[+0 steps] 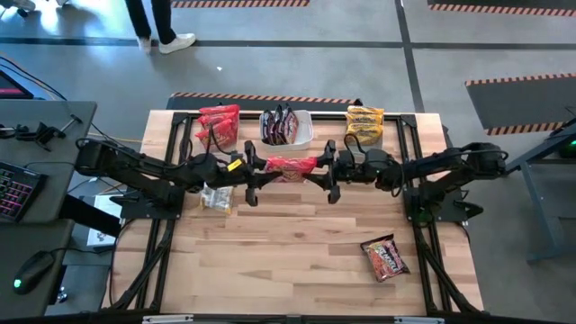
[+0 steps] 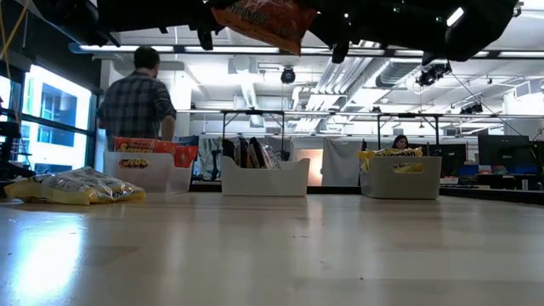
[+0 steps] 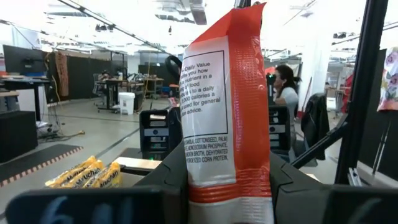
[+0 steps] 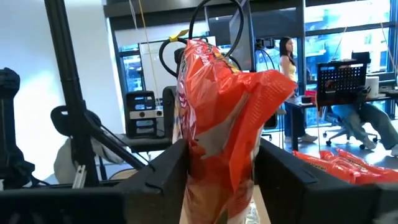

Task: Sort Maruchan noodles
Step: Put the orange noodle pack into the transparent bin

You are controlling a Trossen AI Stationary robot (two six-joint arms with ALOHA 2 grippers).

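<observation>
One red-orange packet (image 1: 290,167) is held aloft above the table's (image 1: 297,261) middle, clamped at one end by the left gripper (image 1: 257,168) and at the other by the right gripper (image 1: 326,168). Three tubs are lined along the far edge: the left tub (image 1: 219,126) with red packets, the middle tub (image 1: 302,133) with dark ones, the right tub (image 1: 364,126) with yellow. One yellow packet (image 1: 215,197) lies left, one dark packet (image 1: 385,257) near right.

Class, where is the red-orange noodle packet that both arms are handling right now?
In the high view the red-orange packet hangs above the table, gripped between the left gripper and right gripper, just in front of the middle tub.
</observation>
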